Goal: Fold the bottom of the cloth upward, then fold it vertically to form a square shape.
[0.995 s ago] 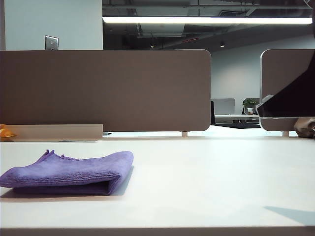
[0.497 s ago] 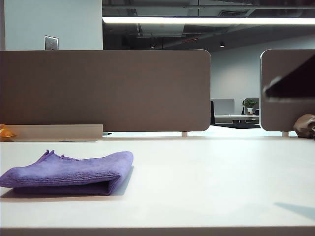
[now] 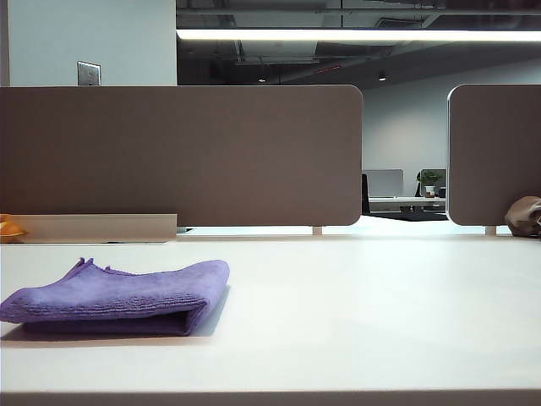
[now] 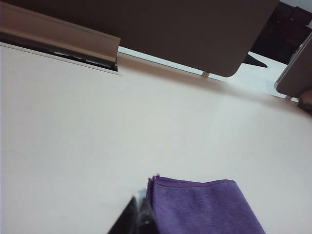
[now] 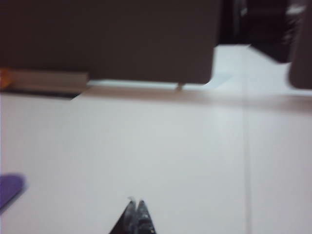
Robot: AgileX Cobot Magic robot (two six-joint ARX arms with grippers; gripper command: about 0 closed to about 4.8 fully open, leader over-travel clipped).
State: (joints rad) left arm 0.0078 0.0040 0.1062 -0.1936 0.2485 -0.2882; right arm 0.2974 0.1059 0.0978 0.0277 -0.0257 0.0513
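Nearest the exterior cam: the cloth [image 3: 118, 296], a soft lavender microfibre towel w/ fuzzy nap and stitched hem. It lies folded into a compact, stacked pad on the pale off-white table [image 3: 355, 313], toward the left side, folded edge facing right, loose corners sticking up at its far-left end. By the look of it both folds are done; shape reads roughly square, tho this low angle can't confirm that.

Neither arm shows in the exterior view. Left gripper [image 4: 138, 214]: black fingertips pressed together, nothing between them, hovering just beside the cloth's near corner [image 4: 204, 207] in the left wrist view; not touching it as far as I can tell. Likely parked there because the cloth needs no more handling.

Right gripper [image 5: 136, 214]: also pinched closed, empty, over bare table well apart from the cloth, only a sliver of purple [image 5: 9, 189] at frame edge. Right wrist pic is blurred, so detail is limited.

Beyond the cloth: low beige metal rail [image 3: 93, 227] along the table's back edge, w/ something orange [image 3: 10, 228] at its left end. Behind that, brown-grey rounded desk divider panel [image 3: 177, 156]. Far right of the cloth, a small brown-grey fabric lump [image 3: 524, 216] by a second panel [image 3: 494, 152].
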